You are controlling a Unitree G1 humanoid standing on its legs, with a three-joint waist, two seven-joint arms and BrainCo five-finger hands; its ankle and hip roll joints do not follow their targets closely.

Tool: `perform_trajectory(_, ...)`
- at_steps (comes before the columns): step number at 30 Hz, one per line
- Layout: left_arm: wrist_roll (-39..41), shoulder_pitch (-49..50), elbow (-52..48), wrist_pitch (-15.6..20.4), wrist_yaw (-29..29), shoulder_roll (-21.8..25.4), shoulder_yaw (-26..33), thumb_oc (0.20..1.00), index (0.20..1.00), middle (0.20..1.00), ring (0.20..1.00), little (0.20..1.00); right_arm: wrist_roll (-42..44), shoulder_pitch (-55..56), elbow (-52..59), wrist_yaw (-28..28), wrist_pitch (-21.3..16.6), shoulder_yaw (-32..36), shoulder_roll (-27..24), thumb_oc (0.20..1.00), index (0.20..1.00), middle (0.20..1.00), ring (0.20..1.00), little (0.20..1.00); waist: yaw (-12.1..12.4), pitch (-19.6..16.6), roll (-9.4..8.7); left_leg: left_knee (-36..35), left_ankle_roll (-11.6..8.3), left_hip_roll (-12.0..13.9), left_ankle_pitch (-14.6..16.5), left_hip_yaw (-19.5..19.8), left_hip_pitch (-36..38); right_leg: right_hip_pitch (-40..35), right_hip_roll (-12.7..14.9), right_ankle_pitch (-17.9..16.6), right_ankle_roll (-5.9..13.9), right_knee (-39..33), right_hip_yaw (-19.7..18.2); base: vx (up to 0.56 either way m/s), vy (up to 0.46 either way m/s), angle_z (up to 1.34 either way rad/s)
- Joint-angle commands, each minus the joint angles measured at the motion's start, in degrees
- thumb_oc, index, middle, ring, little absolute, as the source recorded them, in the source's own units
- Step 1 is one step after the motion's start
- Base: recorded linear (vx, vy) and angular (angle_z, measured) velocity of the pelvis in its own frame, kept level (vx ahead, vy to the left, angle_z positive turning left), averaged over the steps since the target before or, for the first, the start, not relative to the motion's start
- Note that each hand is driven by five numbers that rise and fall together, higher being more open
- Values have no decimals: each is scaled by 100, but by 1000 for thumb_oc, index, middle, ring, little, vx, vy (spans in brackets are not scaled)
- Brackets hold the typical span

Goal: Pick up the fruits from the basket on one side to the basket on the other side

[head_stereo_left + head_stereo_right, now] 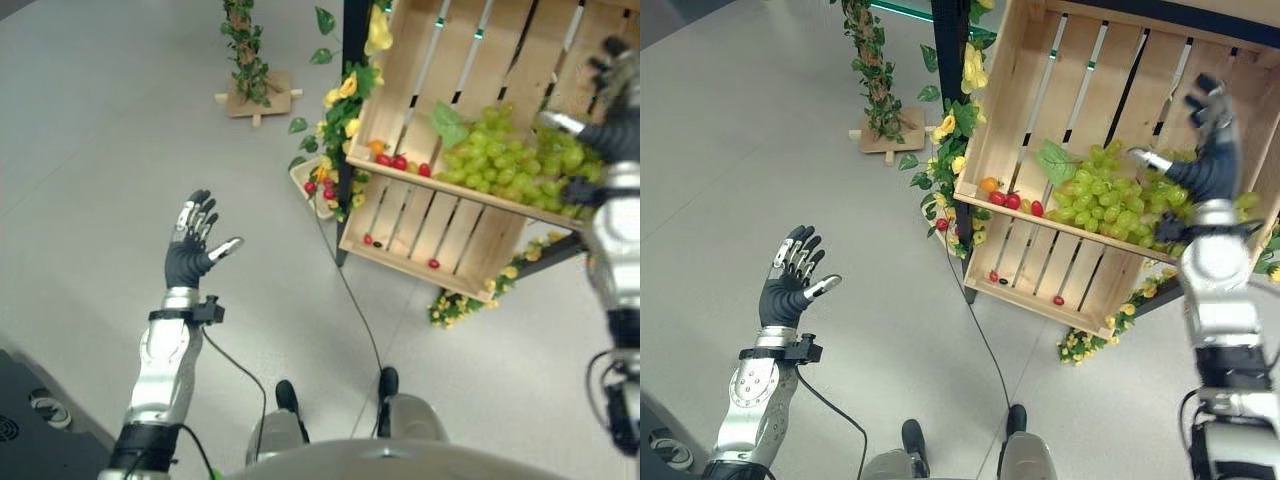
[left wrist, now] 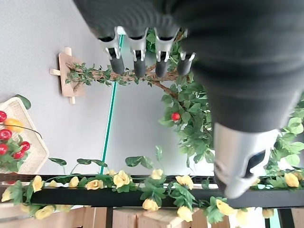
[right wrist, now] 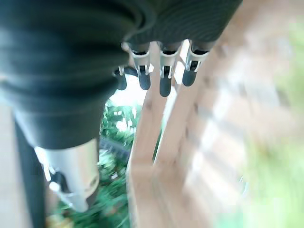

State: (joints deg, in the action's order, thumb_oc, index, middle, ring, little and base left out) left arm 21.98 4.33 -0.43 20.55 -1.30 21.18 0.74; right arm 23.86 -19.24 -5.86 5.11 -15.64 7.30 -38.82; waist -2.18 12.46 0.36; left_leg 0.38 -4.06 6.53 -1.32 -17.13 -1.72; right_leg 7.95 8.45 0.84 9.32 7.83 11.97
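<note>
A tilted wooden crate (image 1: 1040, 80) holds a heap of green grapes (image 1: 1110, 205), with several red tomatoes (image 1: 1012, 201) and an orange fruit (image 1: 988, 184) along its front lip. My right hand (image 1: 1208, 160) is raised over the right part of the grapes, fingers straight, holding nothing. The crate's slats (image 3: 152, 123) show past its fingers in the right wrist view. My left hand (image 1: 790, 280) is held up open over the bare floor, far left of the crate. A small pale basket (image 2: 21, 135) with red and orange fruit (image 2: 9, 137) sits low by the crate's left corner.
A lower crate shelf (image 1: 1060, 270) carries a few stray red tomatoes. A black post with yellow flowers and leaves (image 1: 952, 130) stands at the crate's left edge. A vine-wrapped stick on a wooden base (image 1: 880, 125) stands on the grey floor behind.
</note>
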Motion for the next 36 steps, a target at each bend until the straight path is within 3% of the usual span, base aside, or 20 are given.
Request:
perform_trajectory(1,-21,-100,-277,316,-23,166,160,1000,1000,1000,1000,1000,914,-199,408,-409,-540,61,29,1000,1000,1000,1000,1000,-37,-128,-308,384,80,-288,466,2,117,-303,-170,65,-269,-152,52,0,0,0)
perform_trajectory(9,-14,-28,-264,339,-13,43,241,1000,1000,1000,1000,1000,1723,475,1302,-1121,-528,-86,847,1000,1000,1000,1000,1000,-60,-157,-287,379,92,-301,470,-1,125,-301,-151,64,-265,-128,52,0,0,0)
perform_trajectory(23,-183,-27,-178,498,-154,-48,382,1000,1000,1000,1000,1000,1712,1399,1875,-1576,-476,-180,1275,1000,1000,1000,1000,1000,-173,-182,-266,318,84,-311,455,-16,193,-353,-147,46,-250,-177,52,0,0,0)
perform_trajectory(36,-371,-1,-32,688,-160,-97,632,1000,1000,1000,1000,1000,696,2731,1752,-2289,-180,-408,817,1000,1000,1000,1000,1000,-324,-272,-273,100,37,-345,343,-13,300,-439,-138,-19,-204,-288,96,0,0,0)
